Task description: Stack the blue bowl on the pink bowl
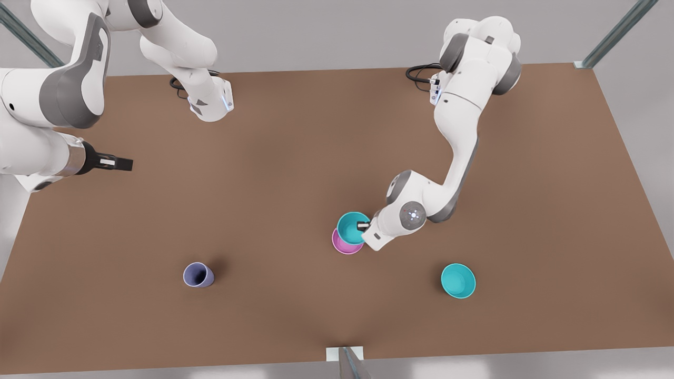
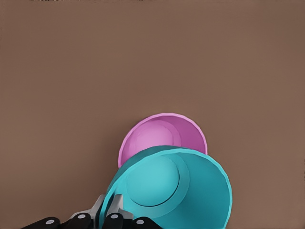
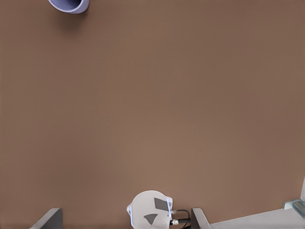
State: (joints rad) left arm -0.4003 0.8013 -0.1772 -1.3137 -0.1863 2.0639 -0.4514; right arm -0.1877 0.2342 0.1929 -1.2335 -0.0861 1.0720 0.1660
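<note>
The blue bowl hangs tilted over the pink bowl and covers part of it. I cannot tell whether the two touch. The pink bowl stands on the brown table, right of centre in the front view. My left gripper, on the arm at the front view's right, is shut on the blue bowl's rim. My right gripper waits high at the front view's left edge, open and holding nothing.
A second turquoise bowl stands near the front on the front view's right. A lavender-blue cup stands at the front left. The right arm's base is at the table's back.
</note>
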